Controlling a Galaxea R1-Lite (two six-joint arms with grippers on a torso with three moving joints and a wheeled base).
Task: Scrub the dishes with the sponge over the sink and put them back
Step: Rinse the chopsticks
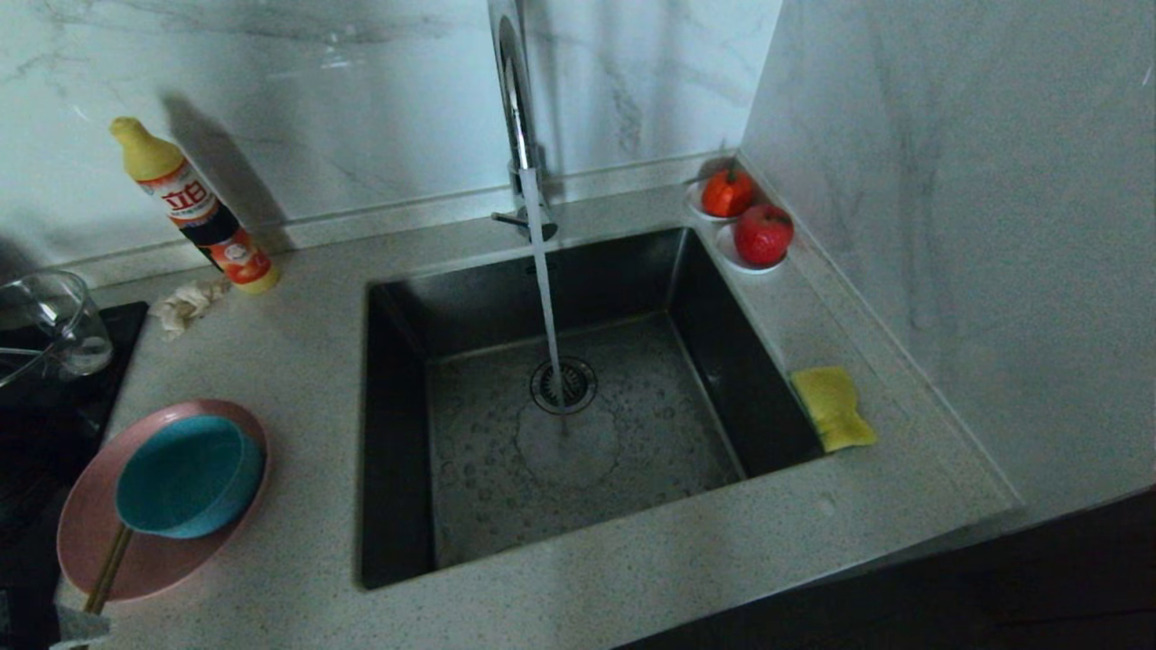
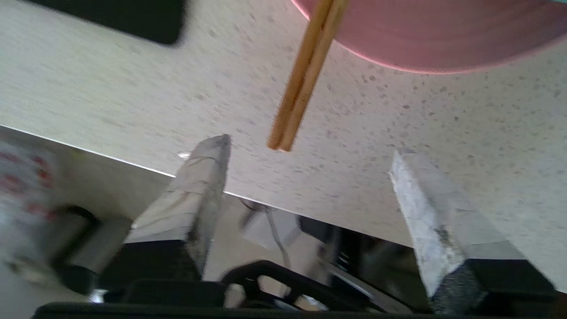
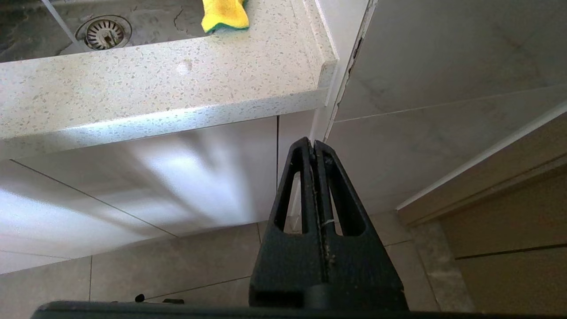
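Left of the sink point(image 1: 722, 352), a pink plate point(image 1: 86, 533) lies on the counter with the teal bowl point(image 1: 185, 474) sitting on it. The wooden chopsticks point(image 1: 108, 569) stick out over the plate's near rim. My left gripper point(image 2: 310, 150) is open at the counter's front edge. The chopsticks' point(image 2: 301, 88) free end hangs just beyond and between its taped fingertips point(image 2: 212, 155), not touching them. The plate's rim point(image 2: 443, 40) lies further ahead. The yellow sponge point(image 1: 833, 406) rests on the sink's right rim. My right gripper point(image 3: 313, 144) hangs shut and empty below the counter.
The faucet point(image 1: 515, 108) runs water onto the drain point(image 1: 563, 385). A soap bottle point(image 1: 194, 209) and a paper wad point(image 1: 185, 305) lie at the back left, with a glass cup point(image 1: 54, 325) on a black hob. Two red fruits point(image 1: 763, 233) on white saucers sit by the right wall.
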